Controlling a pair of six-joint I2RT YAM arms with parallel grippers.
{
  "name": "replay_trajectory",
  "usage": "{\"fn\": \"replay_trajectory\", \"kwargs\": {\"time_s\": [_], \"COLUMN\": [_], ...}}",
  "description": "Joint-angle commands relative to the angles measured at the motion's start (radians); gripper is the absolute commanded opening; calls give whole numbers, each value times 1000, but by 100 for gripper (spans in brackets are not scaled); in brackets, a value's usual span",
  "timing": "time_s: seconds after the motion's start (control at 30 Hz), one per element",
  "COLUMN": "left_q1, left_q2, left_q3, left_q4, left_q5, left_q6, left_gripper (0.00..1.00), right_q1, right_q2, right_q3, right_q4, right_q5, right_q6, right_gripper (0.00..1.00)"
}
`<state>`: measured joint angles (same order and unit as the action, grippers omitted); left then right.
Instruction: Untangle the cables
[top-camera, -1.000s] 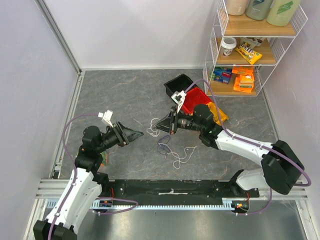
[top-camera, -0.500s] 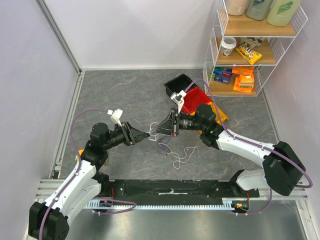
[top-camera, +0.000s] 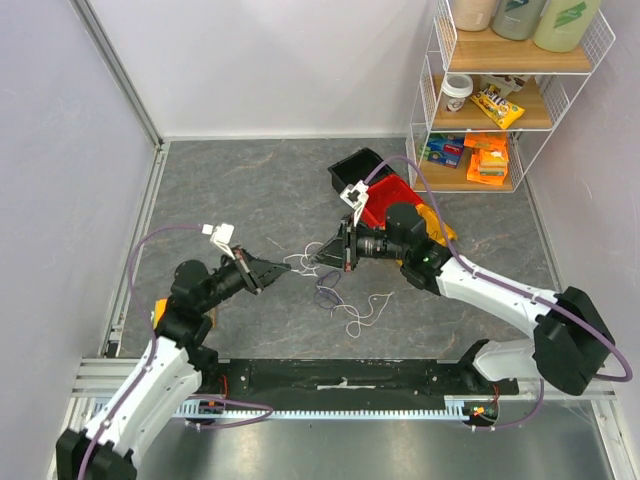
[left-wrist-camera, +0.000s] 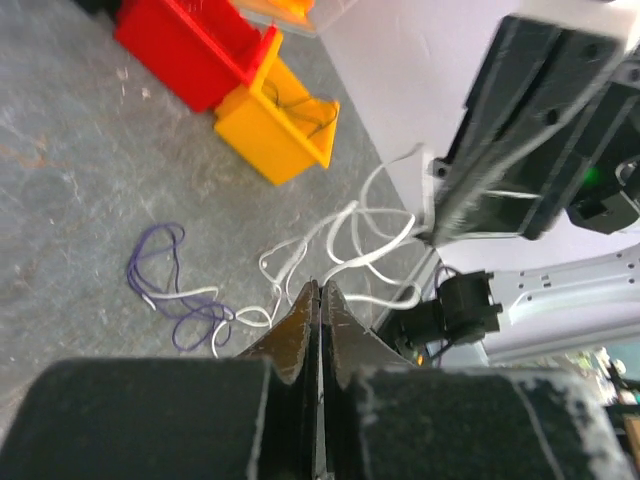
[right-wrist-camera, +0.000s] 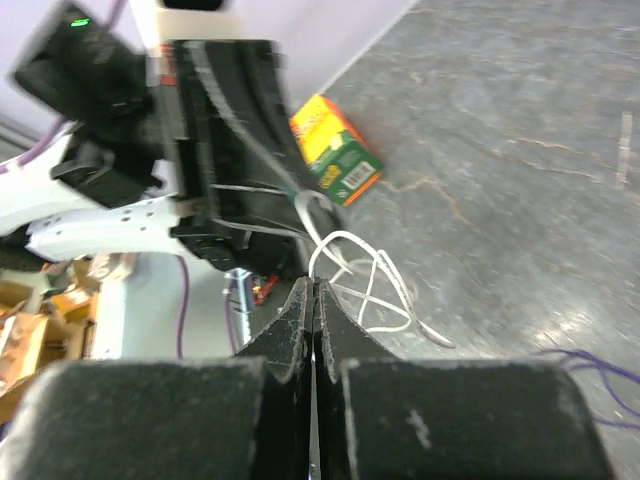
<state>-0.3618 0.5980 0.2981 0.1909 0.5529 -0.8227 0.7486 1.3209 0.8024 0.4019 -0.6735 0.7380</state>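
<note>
The cables form a loose tangle mid-floor. A white cable (top-camera: 300, 263) hangs slack in loops between the two gripper tips; its loops show as white cable (left-wrist-camera: 350, 240) and white cable (right-wrist-camera: 352, 268). A purple cable (top-camera: 328, 292) and more white strands (top-camera: 362, 314) lie on the floor below; the purple cable (left-wrist-camera: 160, 285) sits right of my left jaws. My left gripper (top-camera: 289, 266) (left-wrist-camera: 318, 286) is shut, its tips pinching the white cable. My right gripper (top-camera: 314, 262) (right-wrist-camera: 313, 284) faces it, shut on the same white cable.
Behind the right arm sit a black bin (top-camera: 357, 167), a red bin (top-camera: 388, 197) (left-wrist-camera: 195, 50) and a yellow bin (left-wrist-camera: 285, 125). A wire shelf (top-camera: 505, 95) with snacks and bottles stands back right. A green and yellow box (right-wrist-camera: 335, 152) lies near the left arm.
My left arm stayed by the tangle and its jaws closed at the white cable. The right gripper stayed shut and nearly still.
</note>
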Motion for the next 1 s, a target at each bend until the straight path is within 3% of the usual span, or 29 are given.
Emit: {"fn": "replay_trajectory", "kwargs": {"time_s": [0.0,0.13,0.23,0.4,0.6,0.73,0.97], "left_q1": [-3,-3,-3,-2,0,-3,0], "left_q2": [-156,-184,-199,-292,-417,-452,-477], "left_q3": [1,45,94,142,170,190,197], "left_q4": [-73,-155,-261,-429,-660,-777,-864], "left_q5": [-137,-119,-165,-350,-684,-829,-918], "left_q6": [53,79,102,117,59,11,-79], "left_gripper": [2,2,2,2,2,2,2], "right_q1": [-3,-3,-3,-3,-15,-69,-195], "right_q2": [-64,-66,-94,-172,-293,-414,-620], "right_q3": [83,87,90,77,46,-21,-184], "right_q4": [-250,-274,-345,-480,-555,-487,-348], "right_q5": [150,163,267,498,692,677,677], "right_q6": [-181,-187,-230,-295,-289,-152,167], "right_gripper": [0,4,3,0,0,0,0]}}
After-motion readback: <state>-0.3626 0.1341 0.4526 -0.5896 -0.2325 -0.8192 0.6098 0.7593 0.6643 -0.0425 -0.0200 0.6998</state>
